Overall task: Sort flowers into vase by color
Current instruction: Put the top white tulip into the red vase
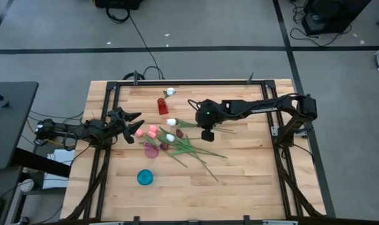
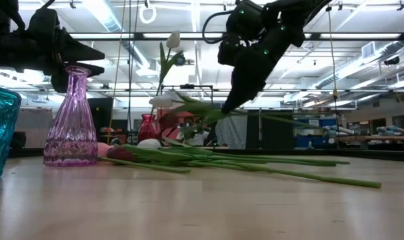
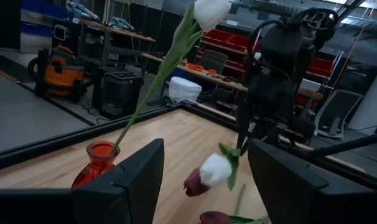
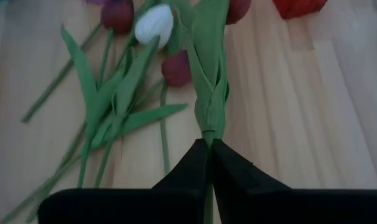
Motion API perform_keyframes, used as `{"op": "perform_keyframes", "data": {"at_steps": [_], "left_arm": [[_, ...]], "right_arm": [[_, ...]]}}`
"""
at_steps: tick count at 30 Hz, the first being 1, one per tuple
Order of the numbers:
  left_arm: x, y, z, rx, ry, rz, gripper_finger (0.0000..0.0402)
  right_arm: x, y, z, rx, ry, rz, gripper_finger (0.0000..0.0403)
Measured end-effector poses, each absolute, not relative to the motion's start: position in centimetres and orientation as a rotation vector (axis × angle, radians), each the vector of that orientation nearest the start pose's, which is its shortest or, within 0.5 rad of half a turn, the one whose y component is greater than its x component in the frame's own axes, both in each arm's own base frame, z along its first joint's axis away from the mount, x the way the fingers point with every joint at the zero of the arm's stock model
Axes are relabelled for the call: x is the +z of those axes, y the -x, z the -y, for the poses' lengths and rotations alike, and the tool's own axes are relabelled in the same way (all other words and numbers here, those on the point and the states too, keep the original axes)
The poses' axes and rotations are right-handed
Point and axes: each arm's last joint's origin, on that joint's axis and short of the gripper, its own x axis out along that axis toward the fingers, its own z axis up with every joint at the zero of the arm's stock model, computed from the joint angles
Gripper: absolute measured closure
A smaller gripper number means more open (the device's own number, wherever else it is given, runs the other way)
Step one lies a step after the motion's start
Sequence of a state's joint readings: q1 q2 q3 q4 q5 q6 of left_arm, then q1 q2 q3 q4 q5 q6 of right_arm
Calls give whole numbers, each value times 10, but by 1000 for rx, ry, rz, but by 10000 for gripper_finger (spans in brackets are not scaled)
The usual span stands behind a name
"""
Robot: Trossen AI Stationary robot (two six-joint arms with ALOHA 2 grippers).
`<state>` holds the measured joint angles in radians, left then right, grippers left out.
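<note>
My right gripper (image 1: 207,135) hangs over the middle of the table, shut on a white tulip (image 1: 171,122) that it holds above a pile of white, pink and maroon tulips (image 1: 180,145) lying flat on the wood. A red vase (image 1: 162,106) at the far side holds one white tulip (image 1: 169,92) upright. A purple vase (image 1: 151,151) stands near the pile and a teal vase (image 1: 144,177) nearer the front. My left gripper (image 1: 131,127) is open and waits at the left, beside the pink heads (image 1: 147,131). My right gripper pinches the white tulip's stem (image 4: 208,127) between its two fingers, just below the leaves. The fingers come from above, slanting down. The tulip is lifted clear of the pile and lies nearly level, its white head (image 2: 163,100) pointing toward the table's left side.
A dark metal frame (image 1: 108,112) runs along the table's left, far and right sides. Bare wood lies along the near edge (image 1: 239,187). Shelves, bins and a shop vacuum stand in the room beyond the table.
</note>
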<state>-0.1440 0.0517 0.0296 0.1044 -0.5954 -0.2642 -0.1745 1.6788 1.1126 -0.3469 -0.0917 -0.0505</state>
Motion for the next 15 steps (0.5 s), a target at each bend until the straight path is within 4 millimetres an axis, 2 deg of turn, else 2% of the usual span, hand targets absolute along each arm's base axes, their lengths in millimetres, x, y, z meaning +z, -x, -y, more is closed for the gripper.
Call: {"op": "perform_keyframes", "data": {"at_steps": [6,10,15], "left_arm": [[178,-96,-2,438,288,125,163],[177,-96,-2,438,288,116,163],[177,-96,-2,438,286,116,163]], "right_arm": [[203,-350,58,-50,-70,-831,372],[191,-348,58,-53,-64,-763,370],[174,-338,62,-58,-56,-803,364]]}}
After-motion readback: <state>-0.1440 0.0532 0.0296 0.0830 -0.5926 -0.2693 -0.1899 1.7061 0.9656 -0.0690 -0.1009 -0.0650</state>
